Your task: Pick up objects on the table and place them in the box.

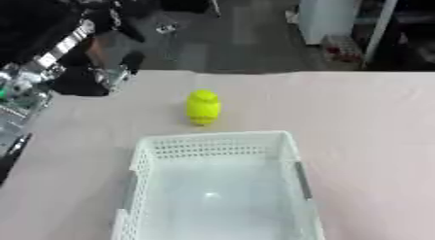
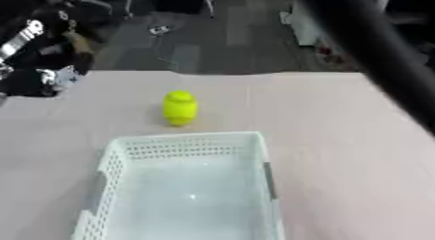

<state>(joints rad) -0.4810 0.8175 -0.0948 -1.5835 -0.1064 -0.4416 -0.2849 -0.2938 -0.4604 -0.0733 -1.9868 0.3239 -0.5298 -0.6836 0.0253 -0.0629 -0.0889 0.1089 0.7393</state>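
Observation:
A yellow rounded object (image 1: 203, 107) stands on the pink table (image 1: 365, 127), just beyond the far wall of the white perforated box (image 1: 217, 185). The box sits near the table's front edge, and nothing shows inside it. My left hand (image 1: 108, 71), black with silver parts, hovers over the table's far left corner, well to the left of the yellow object; its pose is too blurred to read. My right arm (image 2: 382, 54) crosses the upper right of the right eye view as a dark bar, and its hand is out of frame.
The silver and green parts of my left arm crowd the table's left edge. Beyond the far edge lies grey floor with a white cabinet (image 1: 327, 15). Bare pink tabletop stretches to the right of the box and the yellow object.

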